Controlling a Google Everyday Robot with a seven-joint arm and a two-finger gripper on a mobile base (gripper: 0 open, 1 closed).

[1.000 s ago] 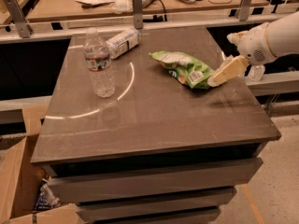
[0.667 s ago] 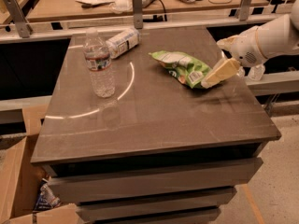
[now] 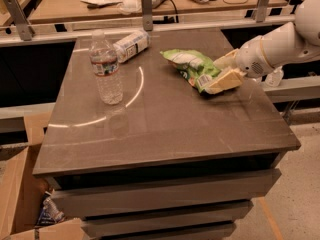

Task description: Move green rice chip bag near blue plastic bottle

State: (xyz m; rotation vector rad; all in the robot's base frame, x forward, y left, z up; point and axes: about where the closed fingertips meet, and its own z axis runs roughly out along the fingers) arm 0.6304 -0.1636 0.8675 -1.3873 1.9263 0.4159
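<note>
The green rice chip bag [image 3: 191, 65] lies crinkled on the right half of the brown table top [image 3: 165, 129]. The blue plastic bottle [image 3: 131, 45], stubby with a white label, lies on its side at the table's back, left of the bag. My gripper [image 3: 221, 72] reaches in from the right on a white arm. It is open, its two cream fingers [image 3: 226, 79] straddling the bag's right end, low over the table.
A taller clear water bottle [image 3: 106, 69] stands upright on the left half, in front of the stubby bottle. A metal rail with posts [image 3: 146, 8] runs behind the table. An open cardboard box [image 3: 20, 199] sits on the floor at lower left.
My gripper has moved left and down to the bag; its fingers now sit around the bag's right end. The bag has shifted slightly; both bottles have not moved.
</note>
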